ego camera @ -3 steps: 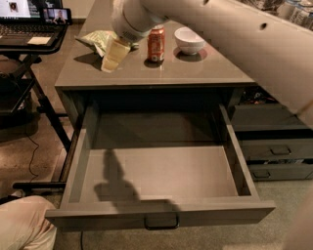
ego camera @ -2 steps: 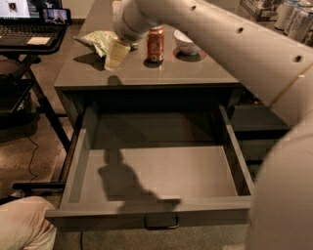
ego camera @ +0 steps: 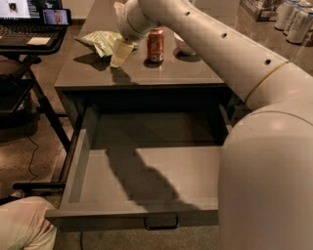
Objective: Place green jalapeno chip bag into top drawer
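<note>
Desktop: one green jalapeno chip bag (ego camera: 99, 41), one orange soda can (ego camera: 155, 45), one white bowl (ego camera: 184, 45). One gripper (ego camera: 120, 52), low over the desktop just beside the bag. One top drawer (ego camera: 78, 168), open, with one loop handle (ego camera: 161, 226). Far right: at least two white canisters (ego camera: 285, 14).

The drawer (ego camera: 186, 171) stands pulled out in front of the table (ego camera: 166, 75), below its top, with its handle (ego camera: 161, 225) on the front nearest the camera. On the table, the bag (ego camera: 99, 41) lies at the left rear, the can (ego camera: 155, 45) stands to its right, and the bowl (ego camera: 184, 45) sits just right of the can. The gripper (ego camera: 121, 52) is over the table, between bag and can, just beside the bag. A laptop (ego camera: 27, 22) sits left of the table; bottles (ego camera: 293, 19) stand at the far right, behind.
</note>
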